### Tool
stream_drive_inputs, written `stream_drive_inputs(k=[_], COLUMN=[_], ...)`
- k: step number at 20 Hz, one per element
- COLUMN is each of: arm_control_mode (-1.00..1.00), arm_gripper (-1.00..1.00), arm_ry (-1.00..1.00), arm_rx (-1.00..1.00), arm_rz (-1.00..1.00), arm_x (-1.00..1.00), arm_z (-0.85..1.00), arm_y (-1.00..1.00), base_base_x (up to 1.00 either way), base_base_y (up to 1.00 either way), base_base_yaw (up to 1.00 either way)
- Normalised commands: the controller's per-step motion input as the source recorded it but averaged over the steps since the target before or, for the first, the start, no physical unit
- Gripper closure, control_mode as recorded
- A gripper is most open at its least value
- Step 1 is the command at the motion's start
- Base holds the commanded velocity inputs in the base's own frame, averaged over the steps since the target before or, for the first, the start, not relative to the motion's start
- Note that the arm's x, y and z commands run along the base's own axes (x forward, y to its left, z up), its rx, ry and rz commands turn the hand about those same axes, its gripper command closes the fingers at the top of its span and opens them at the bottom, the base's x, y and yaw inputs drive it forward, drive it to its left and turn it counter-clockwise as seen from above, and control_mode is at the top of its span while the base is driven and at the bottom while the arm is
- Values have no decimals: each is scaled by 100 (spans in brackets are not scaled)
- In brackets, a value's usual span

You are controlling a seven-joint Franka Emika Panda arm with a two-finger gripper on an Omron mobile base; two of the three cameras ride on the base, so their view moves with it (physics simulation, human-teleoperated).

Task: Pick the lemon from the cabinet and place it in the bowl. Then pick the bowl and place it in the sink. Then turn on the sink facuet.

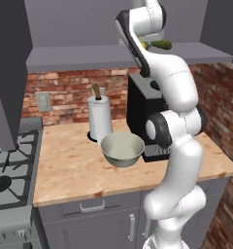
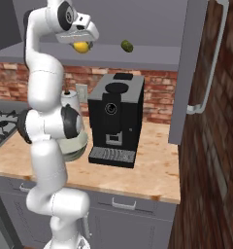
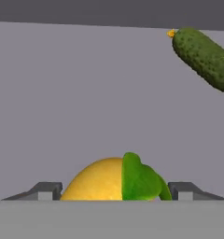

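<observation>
Gripper (image 3: 115, 193) jaws snug against the lemon (image 3: 97, 182) — on the cabinet (image 3: 86, 93) shelf

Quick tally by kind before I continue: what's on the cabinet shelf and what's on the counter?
Fruit and veg on the shelf: 2, lemon and cucumber
Bowls: 1, bowl
Appliances: 1, coffee machine
Paper towel rolls: 1, paper towel roll
Total: 5

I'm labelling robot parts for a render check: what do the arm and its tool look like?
The arm is glossy white, built of rounded, bulbous segments with dark grey-black joint rings and caps. No cables or markings show. The tool has two small dark grey, blocky finger tips.
</observation>
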Motion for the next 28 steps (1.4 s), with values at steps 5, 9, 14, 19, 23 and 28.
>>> stream_drive_inputs(k=[5, 9, 14, 19, 23, 28], arm_control_mode=[-100, -100, -100, -100, -100, -100], arm_gripper=[100, 100, 100, 100, 100, 100], arm_ry=[-5, -2, 0, 0, 17, 26], arm_rx=[0, 0, 1, 7, 10, 20], arm_rz=[0, 0, 0, 0, 0, 0], arm_x=[-100, -100, -100, -100, -100, -6], arm_z=[-52, -63, -71, -84, -96, -100], arm_y=[40, 40, 19, 0, 0, 0], base_base_x=[0, 0, 0, 0, 0, 0], base_base_y=[0, 0, 0, 0, 0, 0], base_base_yaw=[0, 0, 0, 0, 0, 0])
